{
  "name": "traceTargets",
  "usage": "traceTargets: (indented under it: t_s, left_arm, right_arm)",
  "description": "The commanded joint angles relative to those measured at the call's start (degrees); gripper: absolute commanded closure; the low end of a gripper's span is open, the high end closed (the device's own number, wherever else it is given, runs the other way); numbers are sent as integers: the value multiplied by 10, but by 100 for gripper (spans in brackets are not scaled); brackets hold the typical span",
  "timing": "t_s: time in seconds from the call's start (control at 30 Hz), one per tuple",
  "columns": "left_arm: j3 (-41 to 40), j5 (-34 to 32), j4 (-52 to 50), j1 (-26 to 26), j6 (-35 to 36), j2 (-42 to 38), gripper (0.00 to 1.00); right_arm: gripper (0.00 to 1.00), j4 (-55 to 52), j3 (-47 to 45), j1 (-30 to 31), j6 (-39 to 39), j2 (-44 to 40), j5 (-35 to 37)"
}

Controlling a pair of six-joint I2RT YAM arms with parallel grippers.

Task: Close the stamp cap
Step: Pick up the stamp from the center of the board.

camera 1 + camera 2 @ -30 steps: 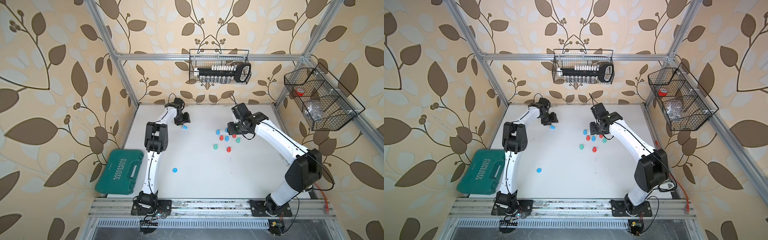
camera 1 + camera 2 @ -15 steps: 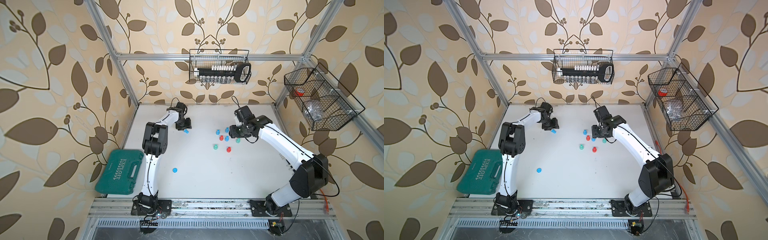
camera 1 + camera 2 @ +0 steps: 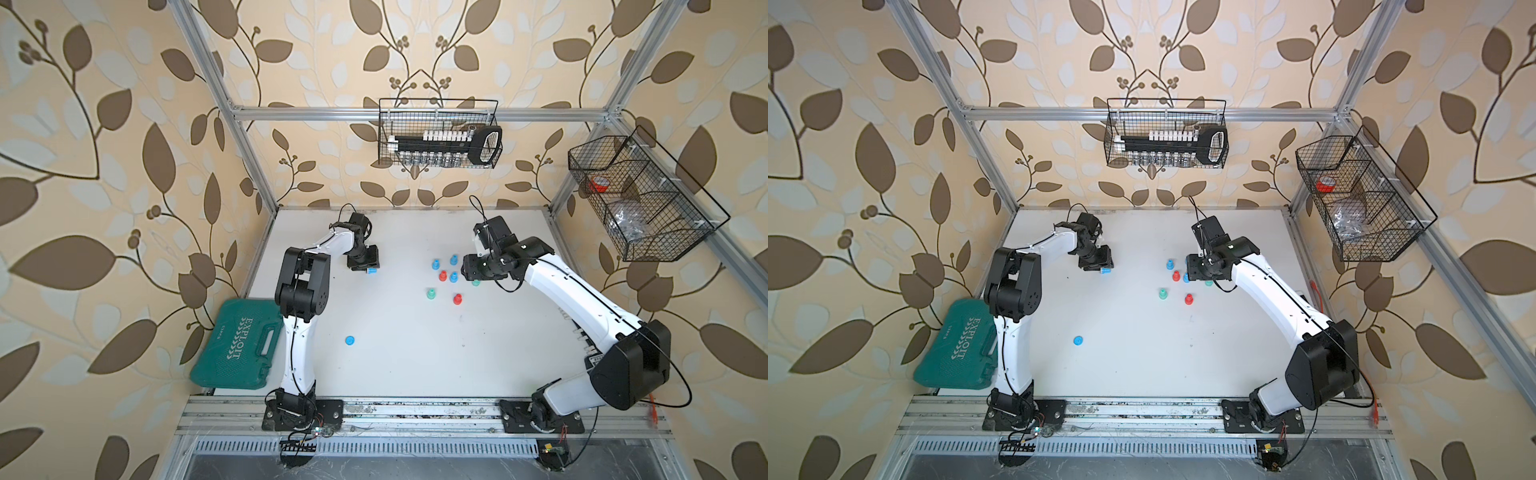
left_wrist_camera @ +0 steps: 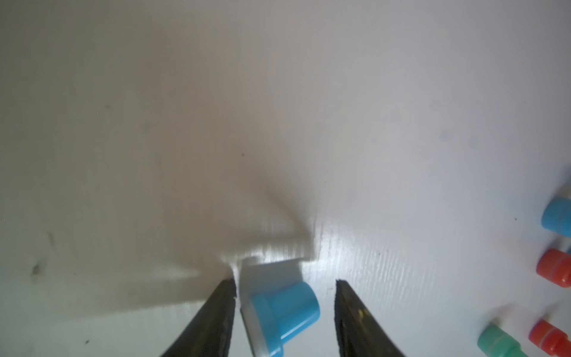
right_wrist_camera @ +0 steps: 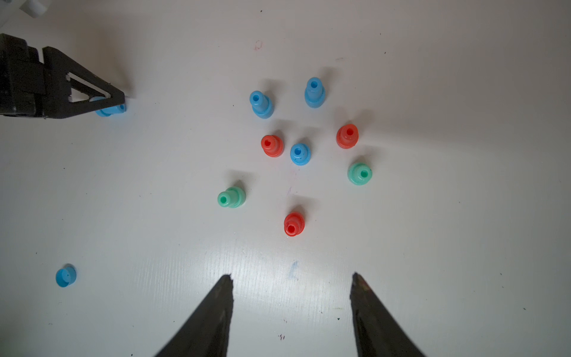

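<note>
Top views, both, catalogue by size. White table point(image 3: 415, 365): carries all the parts. Right gripper point(image 5: 292, 275): jaws spread, empty, hovering above the standing stamps point(image 5: 298, 153), judged to be keeping out of the way. Left gripper point(image 4: 285, 281): jaws parted astride the blue stamp point(image 4: 279, 309), one finger just beside it, no pinch yet; judged set to grasp. That stamp lies tipped on its side, on the left arm's side. Blue cap point(image 3: 350, 340): loose, well apart, nearer the arm bases, unfitted.

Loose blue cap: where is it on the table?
In a top view the loose blue cap lies alone on the table, beside the left arm, far from the stamp cluster.
</note>
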Motion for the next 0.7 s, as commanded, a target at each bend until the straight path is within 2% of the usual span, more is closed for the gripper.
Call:
traceTargets:
  t_s: [0.0, 0.43, 0.67]
  left_arm:
    - [-21, -14, -24, -13, 17, -31, 47]
    - [-89, -24, -39, -40, 39, -82, 48]
    - [-114, -21, -16, -50, 25, -84, 49]
  right_arm:
    - [42, 1, -17, 0, 8, -17, -3]
    - [42, 1, -23, 0, 14, -29, -2]
    - [42, 3, -26, -1, 19, -30, -7]
